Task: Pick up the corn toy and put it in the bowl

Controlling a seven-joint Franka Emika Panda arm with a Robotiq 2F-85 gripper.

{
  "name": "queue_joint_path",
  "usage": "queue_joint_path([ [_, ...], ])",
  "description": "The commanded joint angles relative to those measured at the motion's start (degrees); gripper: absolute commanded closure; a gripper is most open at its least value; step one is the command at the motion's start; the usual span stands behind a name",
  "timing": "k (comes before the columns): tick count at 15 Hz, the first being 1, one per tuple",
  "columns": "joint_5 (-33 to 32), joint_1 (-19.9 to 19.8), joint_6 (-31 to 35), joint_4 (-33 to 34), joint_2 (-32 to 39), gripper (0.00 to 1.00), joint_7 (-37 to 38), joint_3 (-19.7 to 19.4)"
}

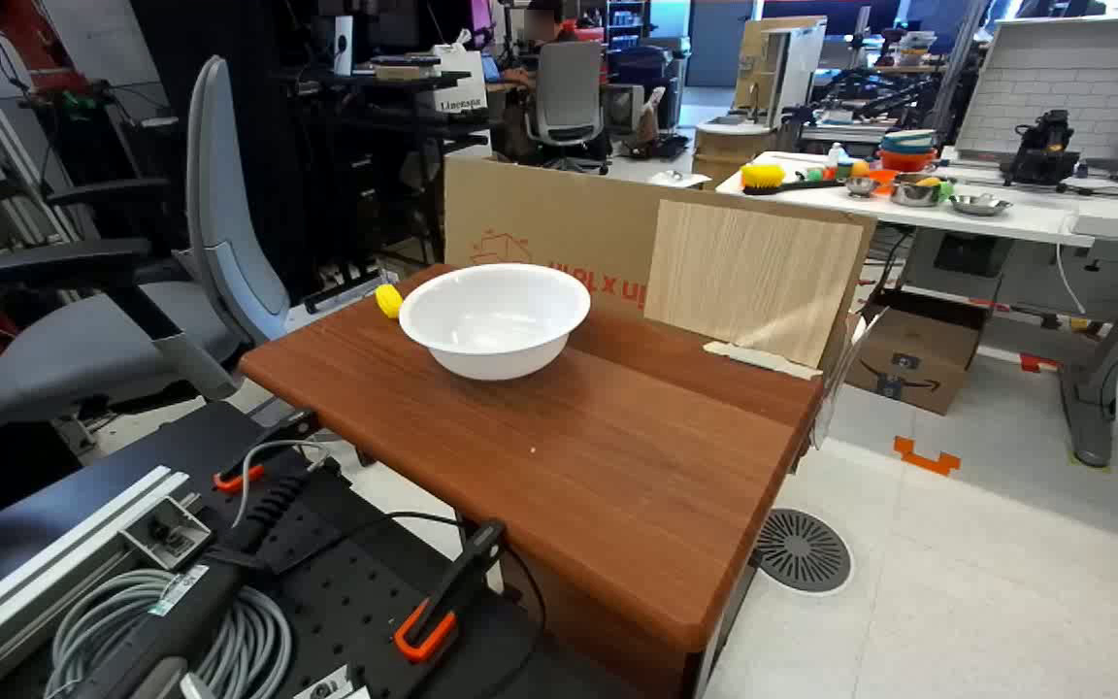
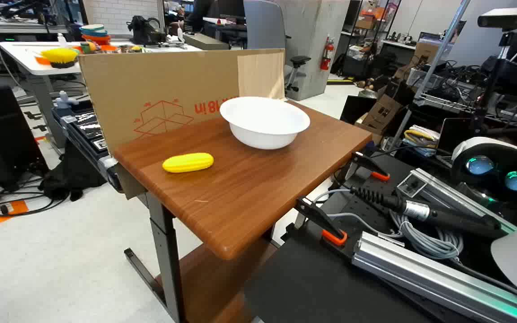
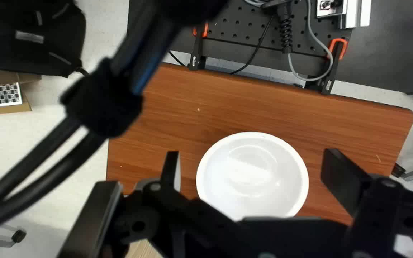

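The corn toy (image 1: 388, 301) is small, bright yellow and rounded. In an exterior view it (image 2: 188, 162) lies on its side near an edge of the brown table (image 2: 249, 188), apart from the bowl. It does not show in the wrist view. The wide white bowl (image 1: 496, 345) stands upright and empty on the table in both exterior views (image 2: 265, 132). My gripper (image 3: 252, 157) is open with nothing between its fingers. In the wrist view it is above the bowl (image 3: 253, 175), whose near rim is hidden by the gripper body. The gripper is outside both exterior views.
A cardboard sheet (image 1: 559, 218) with a light wood panel (image 1: 753, 277) stands along the table's back edge. Black and orange clamps (image 1: 452, 592) grip the edge by the black base platform (image 2: 321, 278). A thick black cable (image 3: 102, 96) crosses the wrist view.
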Motion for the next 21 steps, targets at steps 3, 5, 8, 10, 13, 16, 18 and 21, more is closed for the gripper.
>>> queue_joint_path([
  [3,-0.1,0.4,-0.2,0.2,0.0,0.0,0.2,-0.3],
  [5,-0.1,0.4,-0.2,0.2,0.0,0.0,0.2,-0.3],
  [8,-0.1,0.4,-0.2,0.2,0.0,0.0,0.2,-0.3],
  [10,-0.4,1.5,1.2,1.6,1.9,0.0,-2.4,-0.1],
  [13,-0.5,4.4,3.2,5.6,7.6,0.0,-9.2,0.2],
  [16,-0.1,6.7,4.6,10.5,15.2,0.0,-15.6,0.4],
  [18,-0.4,7.6,5.6,14.1,20.2,0.0,-20.3,0.7],
  [21,-0.8,8.3,6.5,19.2,27.0,0.0,-27.1,2.0],
])
